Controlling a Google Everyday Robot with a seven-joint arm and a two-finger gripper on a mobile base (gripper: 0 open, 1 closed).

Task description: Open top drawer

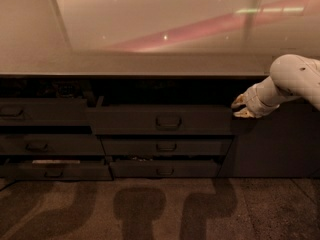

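pincer spread apart — just beside the top drawer, right end.

My gripper, smooth pale plastic with its fingers spread, sits at the right end of the top drawer, whose front is matt and dark. The countertop above shines glossy; the floor looks rough.

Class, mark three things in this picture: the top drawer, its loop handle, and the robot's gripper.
top drawer [125, 120]: camera view, on the flat front, left of centre.
loop handle [168, 122]: camera view, middle of the loop.
gripper [239, 108]: camera view, its tip end, beside the drawer's right end.
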